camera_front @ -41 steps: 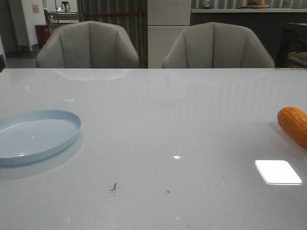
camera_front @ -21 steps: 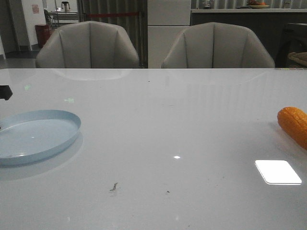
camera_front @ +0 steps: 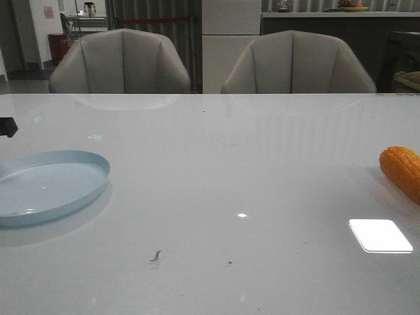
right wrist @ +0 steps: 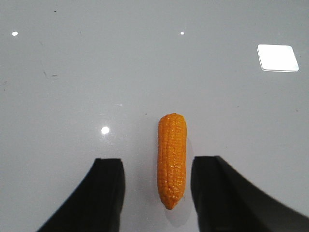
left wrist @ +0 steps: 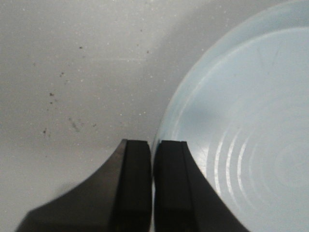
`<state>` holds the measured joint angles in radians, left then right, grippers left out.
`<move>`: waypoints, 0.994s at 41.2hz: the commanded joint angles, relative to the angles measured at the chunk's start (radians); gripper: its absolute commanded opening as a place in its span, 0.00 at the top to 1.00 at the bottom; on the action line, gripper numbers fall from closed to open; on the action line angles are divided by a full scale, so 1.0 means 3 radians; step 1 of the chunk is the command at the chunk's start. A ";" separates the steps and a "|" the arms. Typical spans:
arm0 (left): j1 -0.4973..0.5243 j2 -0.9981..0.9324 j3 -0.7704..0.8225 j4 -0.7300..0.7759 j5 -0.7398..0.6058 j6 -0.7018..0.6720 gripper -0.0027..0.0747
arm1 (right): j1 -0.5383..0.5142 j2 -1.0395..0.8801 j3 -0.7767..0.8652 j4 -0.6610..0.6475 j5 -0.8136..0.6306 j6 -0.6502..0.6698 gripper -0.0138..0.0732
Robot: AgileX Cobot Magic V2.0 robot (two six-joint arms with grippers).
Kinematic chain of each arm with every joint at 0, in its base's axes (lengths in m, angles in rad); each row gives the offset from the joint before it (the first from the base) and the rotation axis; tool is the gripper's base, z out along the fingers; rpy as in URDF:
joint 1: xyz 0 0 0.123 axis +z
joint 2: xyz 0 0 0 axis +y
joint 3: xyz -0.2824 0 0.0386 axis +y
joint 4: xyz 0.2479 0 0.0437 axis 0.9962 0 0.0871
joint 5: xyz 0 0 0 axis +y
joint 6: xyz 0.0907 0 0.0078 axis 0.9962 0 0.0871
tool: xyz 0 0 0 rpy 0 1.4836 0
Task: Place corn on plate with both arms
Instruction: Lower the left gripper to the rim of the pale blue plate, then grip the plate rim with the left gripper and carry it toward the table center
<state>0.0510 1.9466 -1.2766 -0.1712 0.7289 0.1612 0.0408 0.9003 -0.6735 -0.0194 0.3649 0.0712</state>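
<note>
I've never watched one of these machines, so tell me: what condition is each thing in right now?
corn: lying flat on the table, ungrasped, away from the fingers of the right claw
plate: flat on the table, nothing on it
left claw: shut, at the plate's rim, holding nothing
right claw: open, fingers away from the corn

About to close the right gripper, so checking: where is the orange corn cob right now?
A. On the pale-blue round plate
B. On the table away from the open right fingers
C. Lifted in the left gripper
B: the orange corn cob lies on the table away from the open right gripper fingers, not yet gripped.
</note>
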 commanded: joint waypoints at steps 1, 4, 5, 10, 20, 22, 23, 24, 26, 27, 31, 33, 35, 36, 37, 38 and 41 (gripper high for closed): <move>0.0009 -0.0145 -0.0113 -0.0051 -0.0083 -0.0028 0.84 | -0.0011 -0.0025 -0.0119 -0.0029 -0.0232 -0.0026 0.34; 0.0009 -0.0145 -0.0156 -0.0051 -0.0084 -0.0028 0.84 | -0.0011 -0.0025 -0.0119 -0.0029 -0.0232 -0.0026 0.34; 0.0009 -0.0145 -0.0184 -0.0051 -0.0076 -0.0028 0.84 | -0.0011 -0.0025 -0.0119 -0.0029 -0.0232 -0.0026 0.34; 0.0009 -0.0145 -0.0372 -0.0120 0.0034 -0.0028 0.84 | -0.0011 -0.0025 -0.0119 -0.0029 -0.0232 -0.0026 0.34; -0.0013 -0.0145 -0.0841 -0.0398 0.0405 -0.0022 0.84 | -0.0011 -0.0025 -0.0119 -0.0029 -0.0232 -0.0026 0.34; -0.0042 -0.0145 -0.0924 -0.0466 0.0465 0.0001 0.84 | -0.0011 -0.0025 -0.0119 -0.0029 -0.0232 -0.0026 0.34; -0.0062 -0.0145 -0.0956 -0.0489 0.0480 0.0001 0.84 | -0.0011 -0.0025 -0.0119 -0.0029 -0.0232 -0.0026 0.34; -0.0089 -0.0145 -0.0986 -0.0529 0.0498 0.0001 0.84 | -0.0011 -0.0025 -0.0119 -0.0029 -0.0232 -0.0026 0.34; -0.0139 -0.0145 -0.1053 -0.0595 0.0515 0.0001 0.84 | -0.0011 -0.0025 -0.0119 -0.0029 -0.0232 -0.0026 0.34; -0.0178 -0.0145 -0.1079 -0.0642 0.0524 0.0001 0.84 | -0.0011 -0.0025 -0.0119 -0.0029 -0.0232 -0.0026 0.34; -0.0332 -0.0145 -0.1160 -0.0818 0.0523 0.0001 0.84 | -0.0011 -0.0025 -0.0119 -0.0029 -0.0232 -0.0026 0.34; -0.0431 -0.0145 -0.1185 -0.0911 0.0523 0.0001 0.84 | -0.0011 -0.0025 -0.0119 -0.0029 -0.0232 -0.0026 0.34; -0.0523 -0.0145 -0.1188 -0.0991 0.0510 0.0001 0.84 | -0.0011 -0.0025 -0.0119 -0.0029 -0.0232 -0.0026 0.34; -0.0589 -0.0145 -0.1188 -0.1042 0.0494 0.0001 0.84 | -0.0011 -0.0025 -0.0119 -0.0029 -0.0232 -0.0026 0.34; -0.0639 -0.0145 -0.1188 -0.1074 0.0485 0.0001 0.84 | -0.0011 -0.0025 -0.0119 -0.0029 -0.0232 -0.0026 0.34; -0.0709 -0.0145 -0.1188 -0.1104 0.0476 0.0001 0.84 | -0.0011 -0.0025 -0.0119 -0.0029 -0.0232 -0.0026 0.34; -0.0887 -0.0138 -0.1188 -0.1135 0.0438 0.0001 0.84 | -0.0011 -0.0025 -0.0119 -0.0029 -0.0232 -0.0026 0.34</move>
<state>-0.1606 1.9488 -1.6001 -0.4491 0.8962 0.1612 0.0408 0.9003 -0.6735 -0.0194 0.3656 0.0712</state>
